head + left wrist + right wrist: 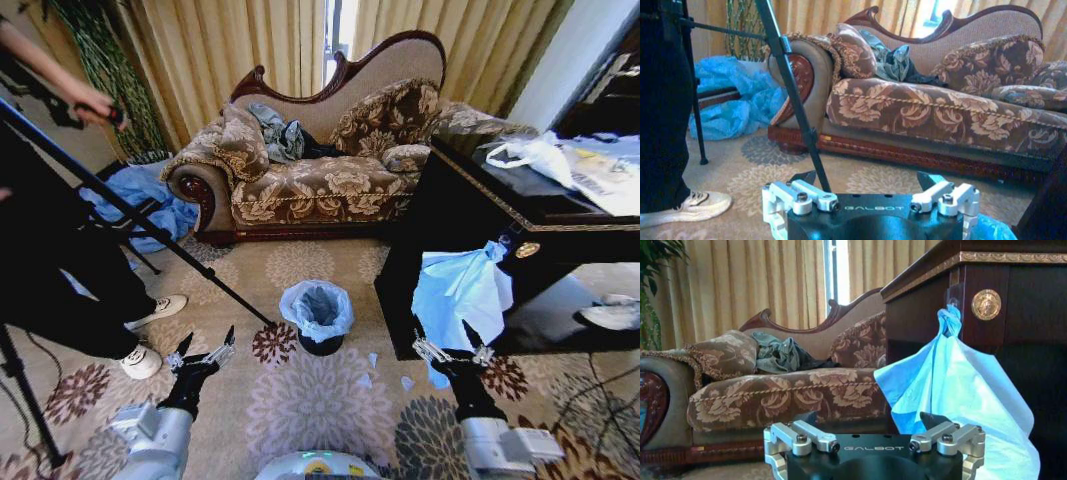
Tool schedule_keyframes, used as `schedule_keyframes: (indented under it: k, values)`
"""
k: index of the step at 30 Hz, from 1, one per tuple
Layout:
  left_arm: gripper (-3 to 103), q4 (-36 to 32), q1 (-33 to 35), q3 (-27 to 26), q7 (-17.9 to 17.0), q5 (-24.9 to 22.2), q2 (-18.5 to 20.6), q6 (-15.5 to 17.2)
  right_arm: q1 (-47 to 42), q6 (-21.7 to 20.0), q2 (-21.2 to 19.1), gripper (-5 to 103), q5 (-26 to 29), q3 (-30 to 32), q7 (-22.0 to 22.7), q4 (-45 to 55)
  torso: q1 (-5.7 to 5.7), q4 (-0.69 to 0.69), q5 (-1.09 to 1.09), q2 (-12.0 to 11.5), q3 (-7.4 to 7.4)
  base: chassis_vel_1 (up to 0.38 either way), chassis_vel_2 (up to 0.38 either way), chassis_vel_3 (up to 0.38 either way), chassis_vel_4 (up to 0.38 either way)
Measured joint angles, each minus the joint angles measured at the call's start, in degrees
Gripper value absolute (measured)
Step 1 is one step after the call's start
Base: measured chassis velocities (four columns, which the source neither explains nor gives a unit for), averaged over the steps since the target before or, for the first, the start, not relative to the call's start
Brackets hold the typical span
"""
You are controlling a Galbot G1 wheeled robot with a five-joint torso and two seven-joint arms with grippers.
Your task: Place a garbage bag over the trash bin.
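The trash bin (320, 345) is a small black cylinder standing on the patterned carpet in front of the sofa. The garbage bag (316, 305), thin translucent light blue, lines the bin with its mouth spread over the rim. My left gripper (205, 352) is held open well above the carpet, left of the bin and clear of it. My right gripper (450, 345) is open too, to the bin's right, just in front of the dark cabinet. Both wrist views show the fingers spread with nothing between them: left gripper (867, 182), right gripper (870, 420).
A dark cabinet (470, 215) stands at the right, with a light-blue plastic bunch (460, 290) hanging from its hook and a white bag (535, 155) on top. A tripod leg (200, 262) ends near the bin. A person's shoes (150, 355) are at the left. The sofa (320, 190) stands behind.
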Motion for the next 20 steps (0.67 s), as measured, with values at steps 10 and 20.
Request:
schedule_keyframes:
  k: [10, 20]
  values:
    - [100, 0.0, 0.0, 0.0, 0.0, -0.1, 0.0, 0.0, 0.0, 0.0, 0.0, 100, 0.1, 0.0, 0.0, 0.0, 0.00, 0.00, 0.00, 0.0, 0.00, 0.000, 0.000, 0.000, 0.000]
    - [100, 0.0, -0.1, -0.1, -0.1, -0.1, 0.1, 0.1, 0.1, -0.1, 0.0, 100, 0.1, -0.1, 0.0, -0.1, 0.00, 0.00, 0.00, 0.0, 0.00, 0.000, 0.000, 0.000, 0.000]
